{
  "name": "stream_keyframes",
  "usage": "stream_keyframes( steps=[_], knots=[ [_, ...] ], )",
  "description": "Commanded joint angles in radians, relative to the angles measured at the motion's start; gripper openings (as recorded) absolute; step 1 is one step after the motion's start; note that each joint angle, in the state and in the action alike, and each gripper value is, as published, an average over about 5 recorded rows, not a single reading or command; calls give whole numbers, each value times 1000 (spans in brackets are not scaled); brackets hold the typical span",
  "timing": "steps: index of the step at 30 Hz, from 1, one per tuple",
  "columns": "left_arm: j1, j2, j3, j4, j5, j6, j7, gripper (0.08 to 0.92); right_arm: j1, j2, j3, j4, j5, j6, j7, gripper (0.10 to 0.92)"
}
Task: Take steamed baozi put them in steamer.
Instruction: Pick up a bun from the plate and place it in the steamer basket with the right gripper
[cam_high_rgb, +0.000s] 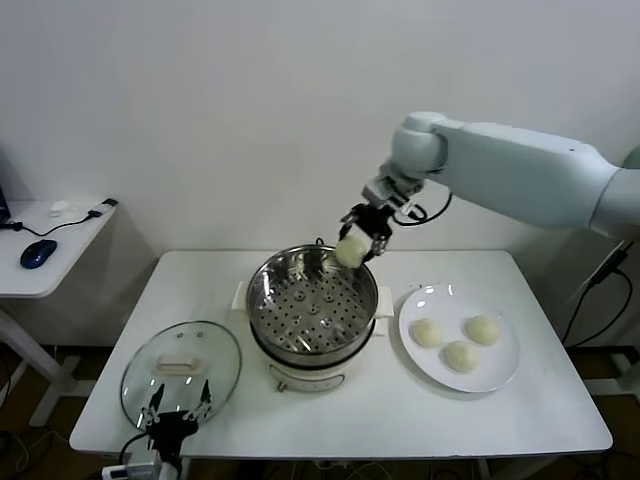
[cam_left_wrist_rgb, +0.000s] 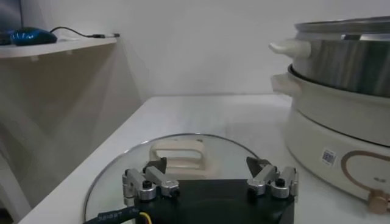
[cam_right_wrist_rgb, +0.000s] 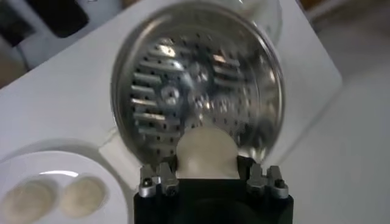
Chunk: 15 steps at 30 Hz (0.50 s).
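baozi (cam_high_rgb: 351, 249) is clenched in the right gripper (cam_high_rgb: 362, 238) above the steamer (cam_high_rgb: 312, 300) far rim, held high to clear it. left gripper (cam_high_rgb: 178, 408) waits released over the lid (cam_high_rgb: 181, 370) at the table's front left corner.

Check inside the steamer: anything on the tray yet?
The steamer holds only its bare perforated tray. The right gripper holds one baozi above the far rim. Below the tray is hidden.

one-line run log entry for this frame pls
right claw: shut on baozi, above steamer rim | tray: empty | plate: three buns | left claw: open, idle by glass lid
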<state>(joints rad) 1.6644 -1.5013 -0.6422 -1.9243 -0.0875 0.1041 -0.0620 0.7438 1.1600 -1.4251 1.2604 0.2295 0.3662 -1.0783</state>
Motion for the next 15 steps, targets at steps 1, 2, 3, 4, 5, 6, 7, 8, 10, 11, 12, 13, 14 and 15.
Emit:
stream_keyframes(
  steps=[1, 2, 3, 4, 5, 6, 7, 8, 10, 11, 12, 13, 14, 15],
  knots=[
    [0, -1, 2, -3, 1, 1, 0, 823, -144, 112, 49, -94, -350, 265, 77, 645],
    [0, -2, 3, -3, 1, 1, 0, 823, -177, 124, 73, -139, -380, 279, 84, 645],
    [1, -2, 3, -3, 1, 0, 0, 823, -205, 137, 94, -182, -404, 295, 89, 645],
    [2, -3, 4, -3, 2, 0, -1, 823, -226, 148, 109, -219, -423, 308, 90, 645],
    [3, -3, 4, -3, 2, 0, -1, 823, -244, 161, 125, -254, -439, 321, 91, 645],
    [3, -3, 4, -2, 2, -1, -1, 823, -260, 173, 137, -284, -452, 332, 92, 645],
    [4, -3, 4, -1, 2, -1, -2, 823, -272, 183, 147, -308, -461, 341, 91, 645],
    [4, -3, 4, -1, 2, -2, -4, 823, -283, 194, 156, -331, -467, 348, 92, 645],
    [3, -3, 3, 1, 2, -4, -8, 823, -301, 214, 171, -371, -475, 357, 95, 645],
    [2, -3, 3, 2, 2, -6, -11, 823, -309, 225, 179, -392, -478, 361, 96, 645],
    [1, -3, 3, 4, 3, -9, -13, 823, -315, 236, 185, -411, -481, 366, 98, 645],
    [0, -3, 3, 6, 3, -11, -15, 823, -321, 247, 191, -429, -484, 370, 100, 645],
    [0, -4, 3, 8, 4, -14, -16, 823, -325, 257, 197, -445, -485, 375, 101, 645],
    [-1, -4, 3, 9, 4, -15, -17, 823, -330, 268, 200, -462, -485, 379, 102, 645]
  ],
)
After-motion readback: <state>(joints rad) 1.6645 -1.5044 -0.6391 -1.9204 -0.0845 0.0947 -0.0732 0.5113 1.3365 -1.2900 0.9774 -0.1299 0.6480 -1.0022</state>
